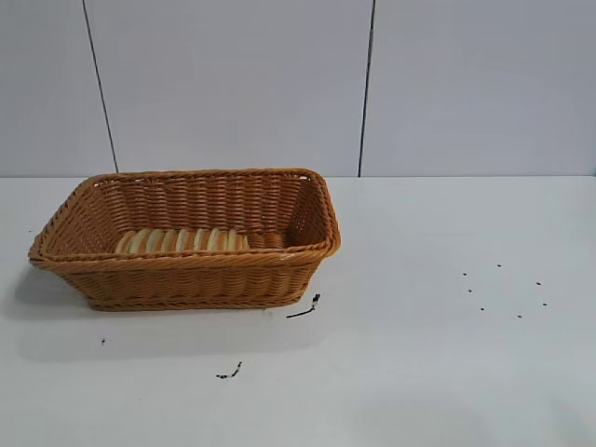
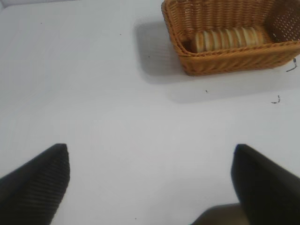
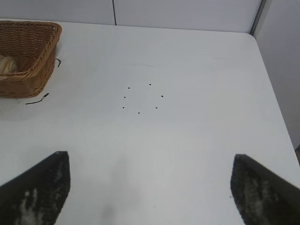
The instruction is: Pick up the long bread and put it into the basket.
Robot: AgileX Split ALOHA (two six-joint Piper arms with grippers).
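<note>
The long bread [image 1: 182,240], pale tan with orange-brown stripes, lies inside the orange-brown wicker basket [image 1: 186,279] at the table's left. It also shows in the left wrist view [image 2: 227,38], inside the basket [image 2: 234,58]. The right wrist view shows one end of the bread [image 3: 6,64] in the basket [image 3: 28,70]. My left gripper [image 2: 150,154] is open and empty over bare table, well back from the basket. My right gripper [image 3: 150,161] is open and empty over bare table, far from the basket. Neither gripper shows in the exterior view.
Small black marks lie on the white table: a ring of dots [image 1: 503,289] at the right and two scuffs [image 1: 304,307] in front of the basket. A grey panelled wall [image 1: 363,84] stands behind the table. The table's edge [image 3: 272,93] shows in the right wrist view.
</note>
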